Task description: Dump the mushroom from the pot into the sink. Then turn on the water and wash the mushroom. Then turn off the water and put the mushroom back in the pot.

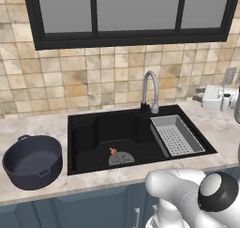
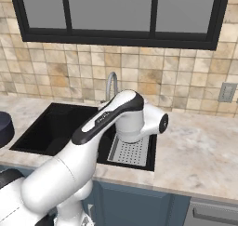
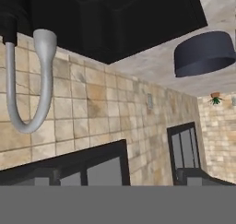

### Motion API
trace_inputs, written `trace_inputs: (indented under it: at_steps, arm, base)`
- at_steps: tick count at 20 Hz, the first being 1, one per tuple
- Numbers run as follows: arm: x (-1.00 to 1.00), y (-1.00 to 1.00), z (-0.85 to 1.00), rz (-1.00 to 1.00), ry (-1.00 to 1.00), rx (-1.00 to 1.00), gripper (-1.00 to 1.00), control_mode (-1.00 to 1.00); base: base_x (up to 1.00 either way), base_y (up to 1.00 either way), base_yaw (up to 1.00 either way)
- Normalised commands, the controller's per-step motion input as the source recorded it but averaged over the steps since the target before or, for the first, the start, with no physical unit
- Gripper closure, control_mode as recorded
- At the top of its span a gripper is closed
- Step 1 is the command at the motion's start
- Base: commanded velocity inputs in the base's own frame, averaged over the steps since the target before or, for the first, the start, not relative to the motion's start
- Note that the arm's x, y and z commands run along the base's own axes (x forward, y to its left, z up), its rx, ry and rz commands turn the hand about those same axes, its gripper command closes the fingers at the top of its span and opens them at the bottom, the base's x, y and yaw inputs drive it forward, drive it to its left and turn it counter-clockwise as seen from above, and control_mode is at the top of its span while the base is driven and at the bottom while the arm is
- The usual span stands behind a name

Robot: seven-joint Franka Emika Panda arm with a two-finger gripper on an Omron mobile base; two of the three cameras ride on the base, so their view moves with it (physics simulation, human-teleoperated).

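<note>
Mushroom (image 1: 113, 151) lies by the sink (image 1: 84, 133) drain, pot (image 1: 33, 161) upright on the table. My hand spread wide, faucet (image 3: 32, 85) close — water's next, I judge.

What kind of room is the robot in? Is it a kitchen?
Yes, it looks like a kitchen, though a computer-drawn one. There is a black sink with a curved grey faucet set into a marble-look counter, a dark pot beside it, and a tiled wall under a window.

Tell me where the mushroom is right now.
In the left base view, the mushroom lies on the sink floor, at the drain's far-left edge.
</note>
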Motion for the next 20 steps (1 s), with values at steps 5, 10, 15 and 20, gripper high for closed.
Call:
trace_inputs:
  at_steps: [5,10,15,20]
  arm:
    - [0.15,0.16,-0.05,0.0,0.09,-0.13,-1.0,-1.0]
    - [0.33,0.01,-0.09,0.0,0.11,-0.03,-1.0,-1.0]
    - [0.35,0.0,-0.37,0.0,0.06,0.01,-1.0,-1.0]
    - [0.27,-0.06,-0.38,0.0,0.0,0.05,-1.0,-1.0]
  base:
    - [0.0,0.0,0.0]
    - [0.0,0.0,0.0]
    - [0.0,0.0,0.0]
    - [0.0,0.0,0.0]
